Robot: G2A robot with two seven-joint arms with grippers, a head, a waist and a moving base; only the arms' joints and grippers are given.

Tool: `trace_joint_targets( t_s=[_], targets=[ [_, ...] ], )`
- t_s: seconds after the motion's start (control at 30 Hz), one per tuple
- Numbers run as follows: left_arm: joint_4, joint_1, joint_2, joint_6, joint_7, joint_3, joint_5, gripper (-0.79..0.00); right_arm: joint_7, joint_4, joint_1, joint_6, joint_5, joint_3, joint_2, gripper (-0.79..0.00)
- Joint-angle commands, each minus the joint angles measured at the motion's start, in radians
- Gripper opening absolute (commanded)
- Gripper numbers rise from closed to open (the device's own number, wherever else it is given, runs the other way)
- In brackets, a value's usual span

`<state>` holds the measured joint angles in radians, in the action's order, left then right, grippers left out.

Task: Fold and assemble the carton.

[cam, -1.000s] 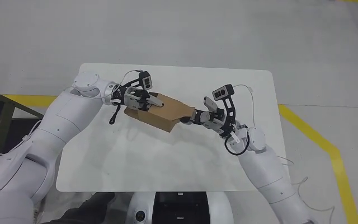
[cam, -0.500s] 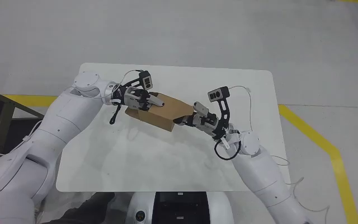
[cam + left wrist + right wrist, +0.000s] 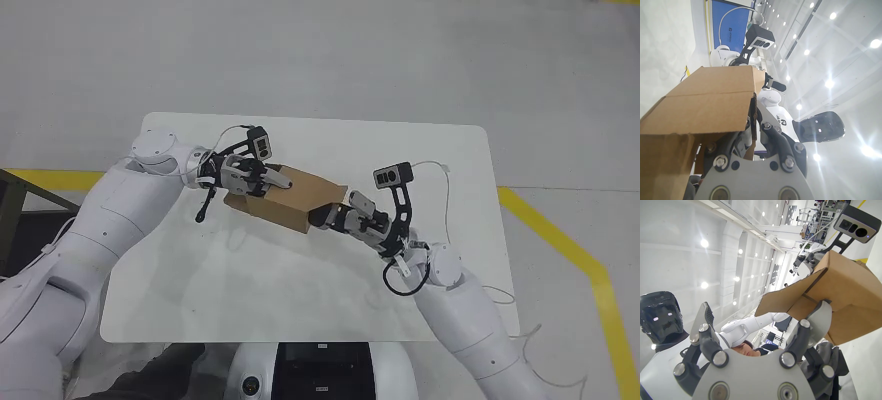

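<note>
- The carton [image 3: 285, 200] sat over the far middle of the table [image 3: 300, 290], slanting from far left to near right, between the two grippers. It did not rest on the top but was held up by the left gripper.
- The left gripper [image 3: 262, 180] met the carton's left end, and the right gripper [image 3: 330, 215] met its right end.
- In the left wrist view the carton [image 3: 706, 106] showed a creased brown panel, with one cut wall edge running down into the left gripper [image 3: 754, 130].
- In the right wrist view the carton [image 3: 844, 294] stood to one side of the right gripper [image 3: 763, 305], with a loose flap [image 3: 789, 296] sticking out from its end.
- That flap reached into the gap between the right fingers, lying across the way to the carton's end.
- A yellow floor line [image 3: 560, 240] ran past the table's right side, well apart from the carton.
- The left gripper was clamped on the carton's wall edge, with one finger [image 3: 770, 132] on each side of the cardboard.
- The right gripper stood wide apart, holding nothing; one finger [image 3: 821, 313] touched the carton under the flap, while the other [image 3: 705, 315] hung free in the air.
</note>
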<state>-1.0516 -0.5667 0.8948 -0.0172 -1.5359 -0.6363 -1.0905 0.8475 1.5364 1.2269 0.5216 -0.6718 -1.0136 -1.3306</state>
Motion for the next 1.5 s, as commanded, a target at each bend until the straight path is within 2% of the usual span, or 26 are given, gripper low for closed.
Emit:
trace_joint_targets(
  t_s=[0.0, 0.3, 0.53, 0.87, 1.13, 1.47],
  targets=[
    [-0.001, 0.0, 0.0, 0.001, 0.0, 0.0, 0.001, -0.785, -0.001, -0.001, -0.001, 0.0, 0.004, 0.004, -0.001, 0.0],
    [0.004, -0.002, 0.0, 0.001, 0.0, -0.002, 0.007, -0.785, 0.012, -0.011, -0.008, -0.008, 0.003, -0.006, -0.001, 0.0],
    [0.017, -0.005, -0.003, 0.0, 0.0, -0.006, 0.018, -0.785, 0.033, 0.002, 0.028, -0.012, -0.026, -0.096, 0.016, 0.0],
    [0.025, -0.001, 0.0, -0.001, 0.0, -0.007, 0.057, -0.785, 0.041, 0.099, 0.085, -0.002, -0.036, -0.205, 0.036, 0.0],
    [0.026, 0.002, 0.004, -0.003, 0.0, -0.011, 0.093, -0.785, 0.052, 0.128, 0.075, -0.045, -0.022, -0.185, 0.036, 0.0],
    [0.013, -0.004, 0.008, -0.003, 0.0, -0.032, 0.084, -0.785, 0.002, 0.065, 0.012, -0.078, 0.048, -0.098, 0.021, 0.0]
  ],
)
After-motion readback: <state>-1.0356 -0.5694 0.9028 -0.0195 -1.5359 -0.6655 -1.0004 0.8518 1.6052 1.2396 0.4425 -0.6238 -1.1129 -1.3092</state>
